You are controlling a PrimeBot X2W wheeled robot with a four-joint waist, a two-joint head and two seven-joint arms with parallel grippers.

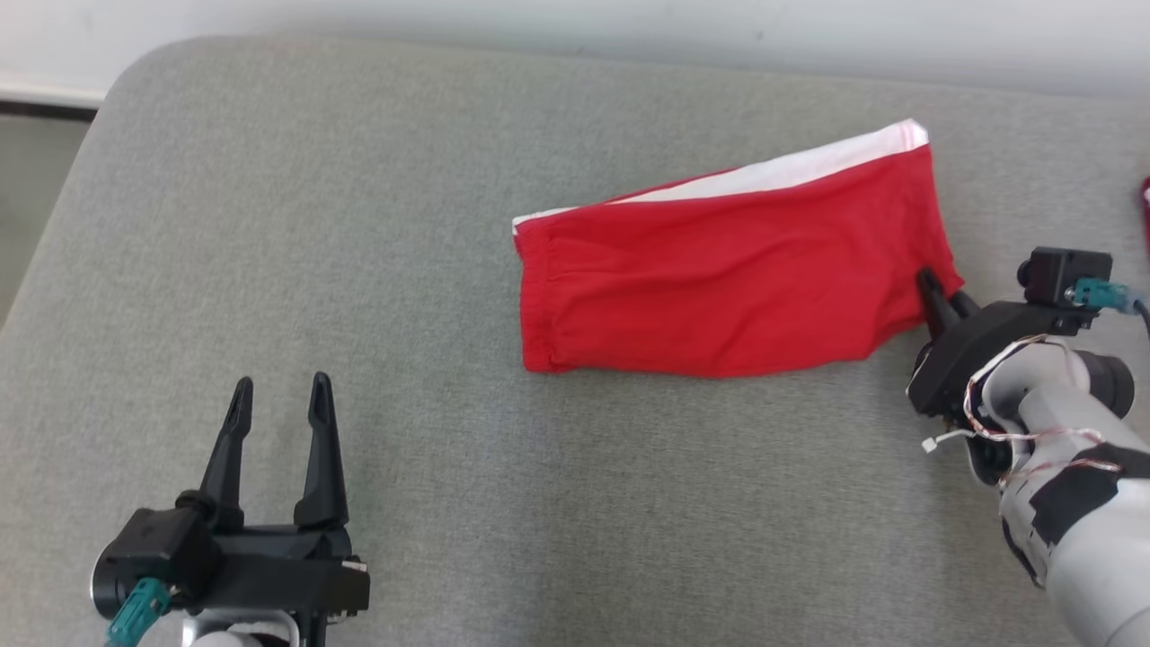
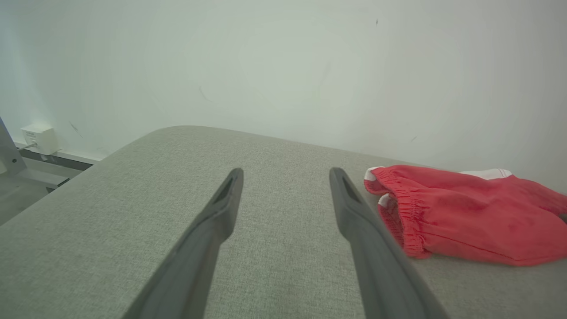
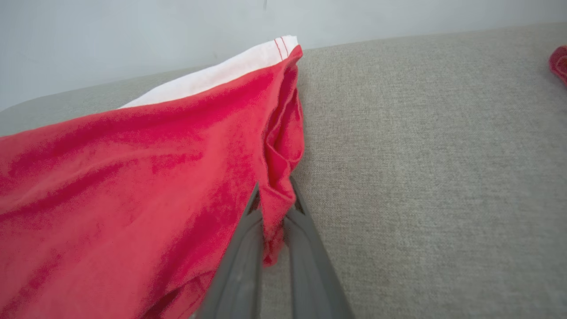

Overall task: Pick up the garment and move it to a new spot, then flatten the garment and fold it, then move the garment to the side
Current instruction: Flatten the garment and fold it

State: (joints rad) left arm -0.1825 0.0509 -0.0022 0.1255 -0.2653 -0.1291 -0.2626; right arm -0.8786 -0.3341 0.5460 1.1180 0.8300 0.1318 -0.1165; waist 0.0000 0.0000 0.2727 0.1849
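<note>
The right gripper's (image 3: 275, 195) two dark fingers are pinched narrow on a fold at the hem corner of the one garment (image 3: 133, 177). It is red with one white stripe along its far edge. It lies flat on the right half of the grey cushion (image 1: 359, 225), gathered waistband to the left. The one other gripper, the left gripper (image 1: 280, 395), hovers well apart at the near left, its two fingers spread wide and holding nothing. One red scrap (image 3: 559, 62) shows at the right edge.
</note>
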